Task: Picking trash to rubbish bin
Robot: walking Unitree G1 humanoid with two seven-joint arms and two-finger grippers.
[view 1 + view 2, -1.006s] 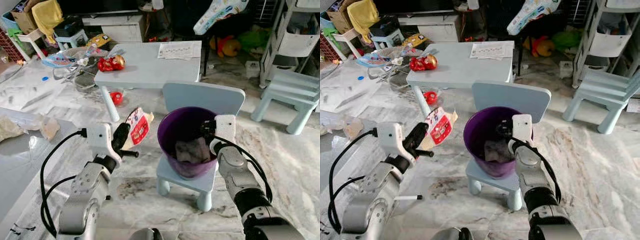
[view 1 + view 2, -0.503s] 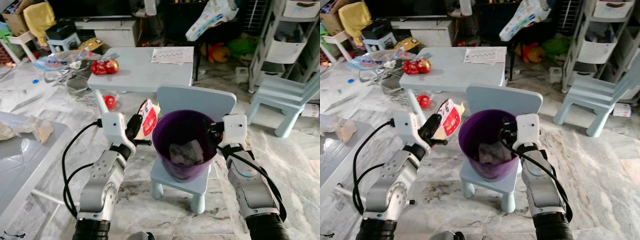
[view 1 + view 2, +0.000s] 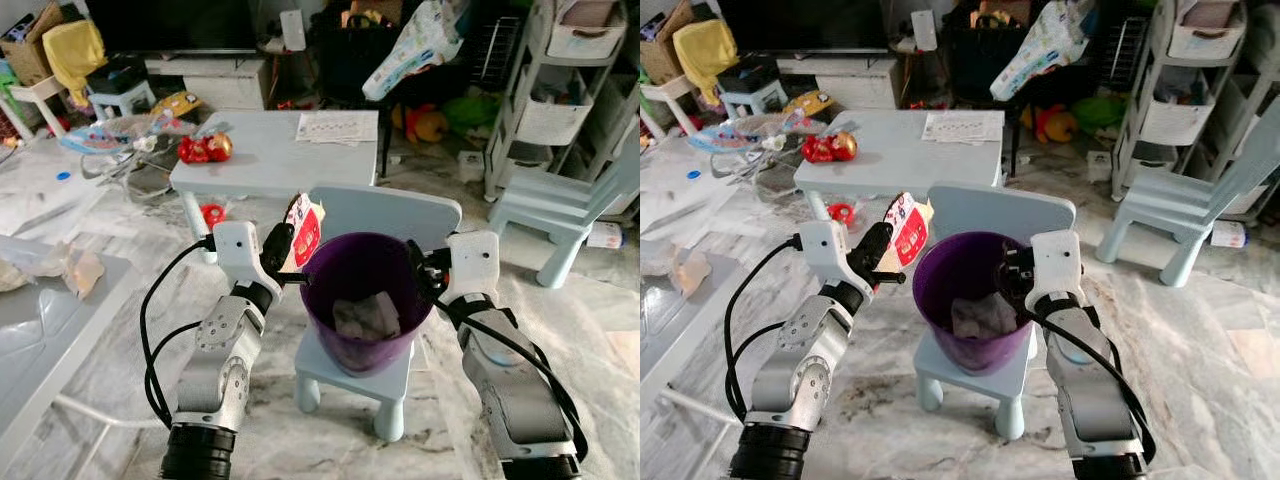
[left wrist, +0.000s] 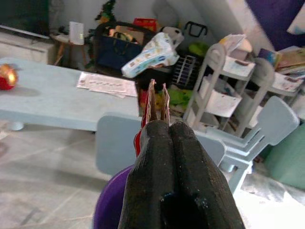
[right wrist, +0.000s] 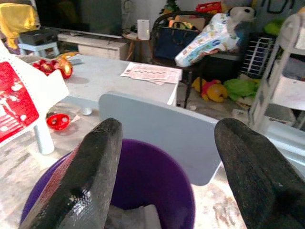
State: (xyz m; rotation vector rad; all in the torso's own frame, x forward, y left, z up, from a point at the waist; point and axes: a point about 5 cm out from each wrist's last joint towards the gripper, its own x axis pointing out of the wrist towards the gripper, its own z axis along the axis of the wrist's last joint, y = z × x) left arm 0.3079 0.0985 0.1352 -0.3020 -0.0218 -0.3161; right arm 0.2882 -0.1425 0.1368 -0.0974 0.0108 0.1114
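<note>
A purple rubbish bin [image 3: 330,262] stands on a small light-blue chair [image 3: 385,208], with crumpled paper [image 3: 363,317] inside it. My left gripper [image 3: 280,243] is shut on a red and white snack wrapper [image 3: 303,226], held just left of the bin's rim. In the left wrist view the wrapper [image 4: 156,99] sticks up edge-on beyond the closed fingers [image 4: 171,157]. My right gripper [image 3: 428,270] is open at the bin's right rim; its fingers [image 5: 90,167] spread wide above the bin [image 5: 152,176] in the right wrist view.
A light-blue low table [image 3: 270,160] behind the chair holds red shiny items [image 3: 204,148] and a paper sheet [image 3: 336,126]. Another blue chair [image 3: 545,215] stands at the right, by white shelving [image 3: 560,90]. A grey surface [image 3: 40,320] lies at the left. Marble floor surrounds the chair.
The whole scene shifted as the camera tilted up. My left gripper carried the wrapper right and up, toward the bin's rim. The right gripper stayed at the bin's right rim.
</note>
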